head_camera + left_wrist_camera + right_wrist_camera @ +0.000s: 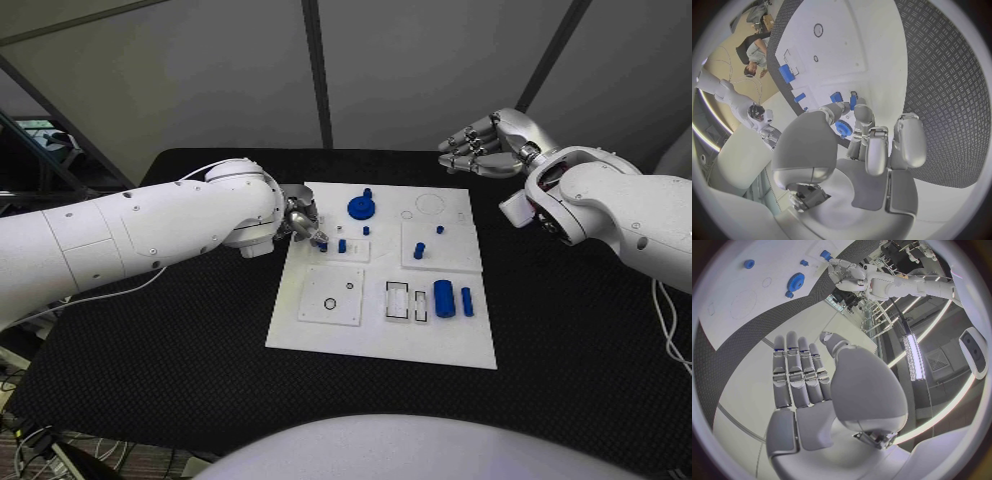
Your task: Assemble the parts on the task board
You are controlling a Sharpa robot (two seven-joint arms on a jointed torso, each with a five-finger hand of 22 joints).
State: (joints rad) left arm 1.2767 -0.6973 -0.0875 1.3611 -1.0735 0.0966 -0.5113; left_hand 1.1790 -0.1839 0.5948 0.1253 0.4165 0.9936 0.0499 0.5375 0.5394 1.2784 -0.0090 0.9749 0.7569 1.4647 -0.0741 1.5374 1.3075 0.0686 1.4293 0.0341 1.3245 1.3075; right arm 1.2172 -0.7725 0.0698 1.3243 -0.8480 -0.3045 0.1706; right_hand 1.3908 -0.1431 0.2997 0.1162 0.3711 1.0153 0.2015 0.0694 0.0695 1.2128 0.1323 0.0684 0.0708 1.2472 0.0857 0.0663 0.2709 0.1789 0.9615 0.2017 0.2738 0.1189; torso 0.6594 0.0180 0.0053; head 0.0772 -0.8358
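Observation:
The white task board (pixel 382 340) lies mid-table. On it are a blue gear (pixel 361 207), small blue pegs (pixel 420 250) and two blue cylinders (pixel 444 298). My left hand (pixel 303 226) hovers at the board's left edge with its fingers curled. Its fingertips (pixel 861 113) sit right at a small blue peg (pixel 853 102), and the gear (pixel 842 128) shows between thumb and fingers. I cannot tell whether the peg is pinched. My right hand (pixel 483 146) is raised beyond the board's far right corner, its fingers (pixel 798 375) straight and holding nothing. From there the gear (pixel 796 280) is far off.
The black table (pixel 159 340) surrounds the board on all sides. Rectangular and round recesses (pixel 397 298) mark the board's near half. My right forearm (pixel 620 220) hangs over the table's right side.

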